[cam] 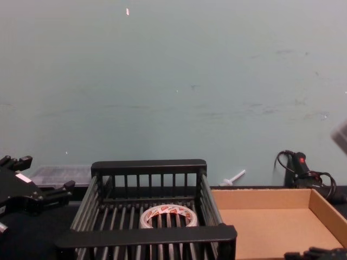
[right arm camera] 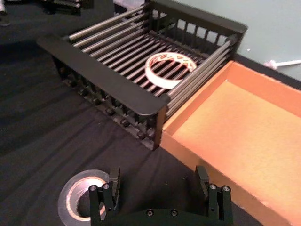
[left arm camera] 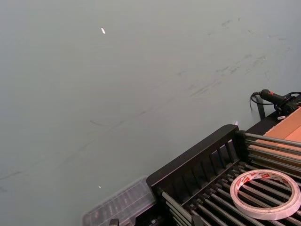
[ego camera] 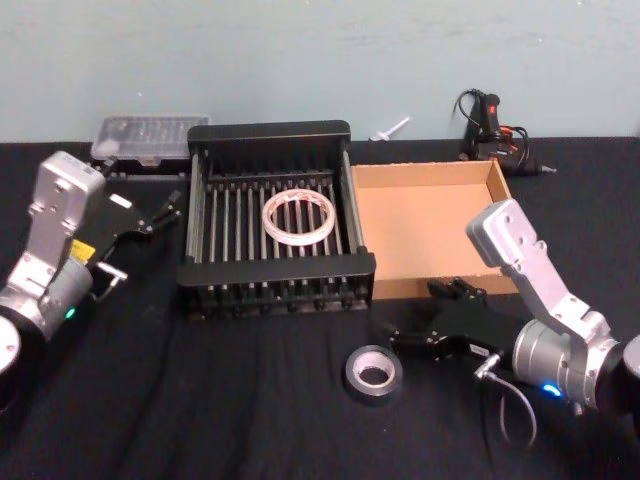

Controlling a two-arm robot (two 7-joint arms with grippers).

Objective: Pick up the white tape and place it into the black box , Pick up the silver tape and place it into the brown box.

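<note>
**One tape boxed, the silver roll next**

Half the job looks finished from where I stand: the thin whitish translucent ring of white tape with red print on its core lies flat on the barred bottom of the black slatted plastic crate, the black box, near its middle and clear of the walls.

The small thick roll of dull grey silver tape lies flat on the black cloth in front of the crate's near right corner. The right gripper hangs low just beside it, jaws spread wide and holding nothing; in the right wrist view one finger stands over the roll's edge, so the jaws do not yet straddle it.

My guess is that the step in hand is lining up on that roll. It calls for a small sideways shift, then down and close.

Just behind, beside the crate, sits the shallow tray of plain brown cardboard, the brown box, its floor bare, its low near wall easy to clear.

The left gripper waits left of the crate, its fingers apart.
</note>
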